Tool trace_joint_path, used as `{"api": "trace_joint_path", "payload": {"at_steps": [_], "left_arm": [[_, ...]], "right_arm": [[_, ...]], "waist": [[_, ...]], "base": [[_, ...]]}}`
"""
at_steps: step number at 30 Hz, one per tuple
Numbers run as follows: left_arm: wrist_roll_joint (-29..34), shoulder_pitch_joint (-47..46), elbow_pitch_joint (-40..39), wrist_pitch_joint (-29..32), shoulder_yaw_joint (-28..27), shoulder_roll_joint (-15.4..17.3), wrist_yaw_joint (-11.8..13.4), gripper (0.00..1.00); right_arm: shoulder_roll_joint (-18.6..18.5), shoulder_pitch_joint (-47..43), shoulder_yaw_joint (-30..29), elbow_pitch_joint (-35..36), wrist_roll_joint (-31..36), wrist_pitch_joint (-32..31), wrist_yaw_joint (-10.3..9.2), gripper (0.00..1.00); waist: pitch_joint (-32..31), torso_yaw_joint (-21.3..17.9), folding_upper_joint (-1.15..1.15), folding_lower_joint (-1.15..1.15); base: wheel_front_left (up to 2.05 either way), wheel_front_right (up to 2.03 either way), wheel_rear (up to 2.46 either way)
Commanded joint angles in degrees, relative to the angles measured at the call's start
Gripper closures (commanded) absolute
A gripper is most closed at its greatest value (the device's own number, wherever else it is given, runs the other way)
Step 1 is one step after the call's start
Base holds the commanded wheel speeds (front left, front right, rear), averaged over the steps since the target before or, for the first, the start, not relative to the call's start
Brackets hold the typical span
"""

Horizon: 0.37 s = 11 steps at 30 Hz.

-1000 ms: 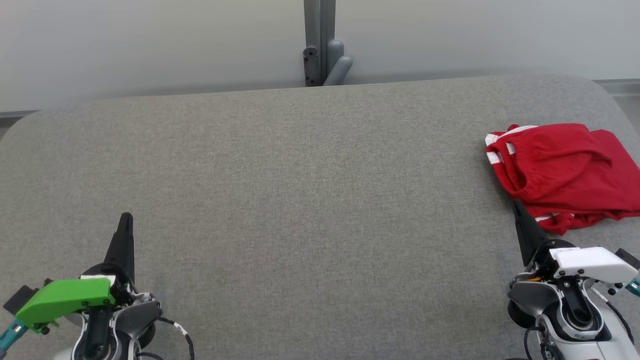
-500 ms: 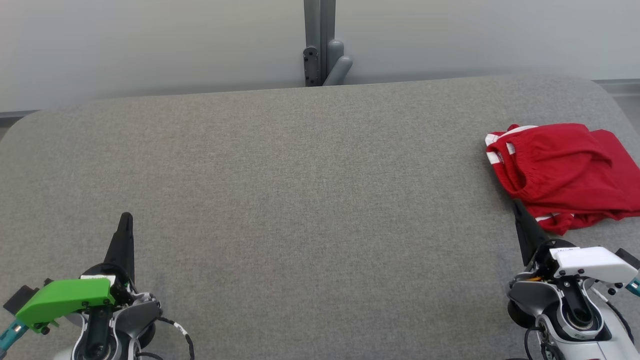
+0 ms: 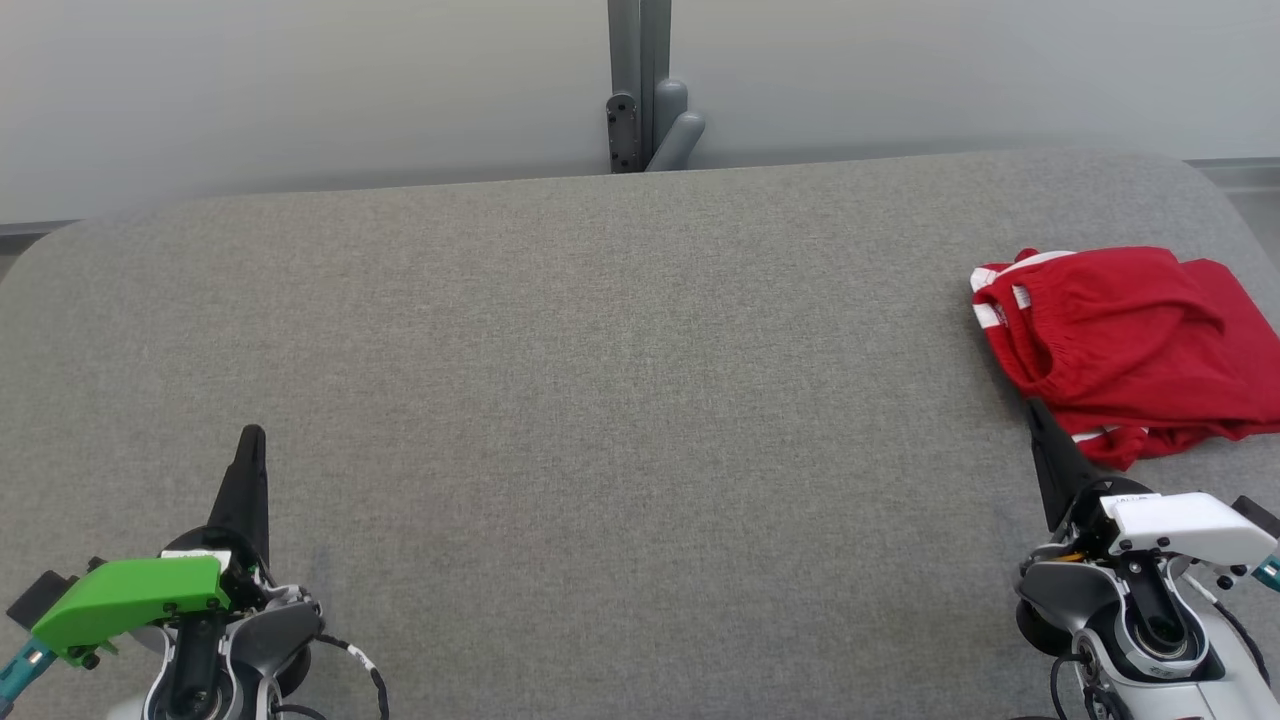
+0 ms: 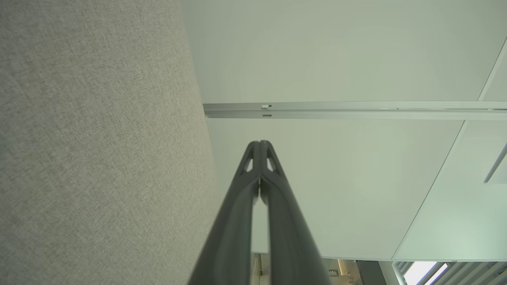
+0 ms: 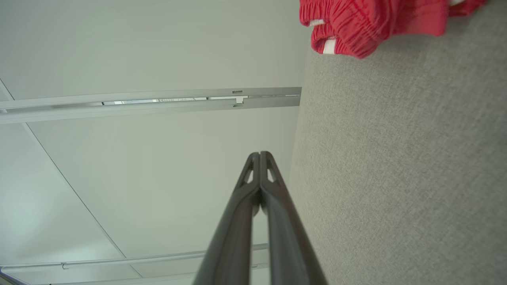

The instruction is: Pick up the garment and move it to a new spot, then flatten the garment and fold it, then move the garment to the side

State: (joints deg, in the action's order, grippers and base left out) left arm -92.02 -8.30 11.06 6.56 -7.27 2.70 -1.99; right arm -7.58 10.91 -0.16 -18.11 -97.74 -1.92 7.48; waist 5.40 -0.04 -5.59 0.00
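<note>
**Arms.** The left gripper is held at 7 o'clock in the head view, over the grey pad. Its fingers are pointed toward 12 o'clock, and its green wrist cover is seen beneath. The right gripper is held at 4 o'clock. Its fingers are tilted slightly toward 11 o'clock, above a white wrist cover. In each wrist view the fingers are pressed together from the tips down. Both grippers are fully closed and nothing is held in either. Both are seen pointed along the pad toward the pale wall.

**Garment.** The red garment is found at 3 o'clock on the pad, bunched and loosely folded. Its long axis is laid roughly from 10 to 4 o'clock. The elastic waistband is turned toward 9 o'clock, and white stripes are visible at that end. In the head view the right fingertip is placed just beside the garment's 7 o'clock corner. Contact cannot be judged there. In the right wrist view the garment is seen apart from the fingers, at 1 o'clock.

**Limits.** The garment's 3 o'clock edge is cut off by the frame, so its full outline cannot be made out. Only a strip of it is caught in the right wrist view. The grey post is cut off at 12 o'clock.
</note>
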Motion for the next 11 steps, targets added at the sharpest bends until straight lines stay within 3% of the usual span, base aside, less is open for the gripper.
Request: {"api": "trace_joint_path", "payload": {"at_steps": [1, 11], "left_arm": [[0.0, -0.6, -0.3, 0.3, -0.1, 0.3, 0.0, 1.0], [0.0, -0.6, -0.3, 0.3, -0.1, 0.3, 0.0, 1.0]], "right_arm": [[-0.3, -0.3, 0.2, 0.3, -0.4, 0.3, 0.02, 1.0], [-0.8, -0.4, 0.9, 0.4, -1.0, 0.8, 0.02, 1.0]], "waist": [[0.0, 0.0, 0.0, 0.0], [0.0, 0.0, 0.0, 0.0]], "base": [[0.0, 0.0, 0.0], [0.0, 0.0, 0.0]]}}
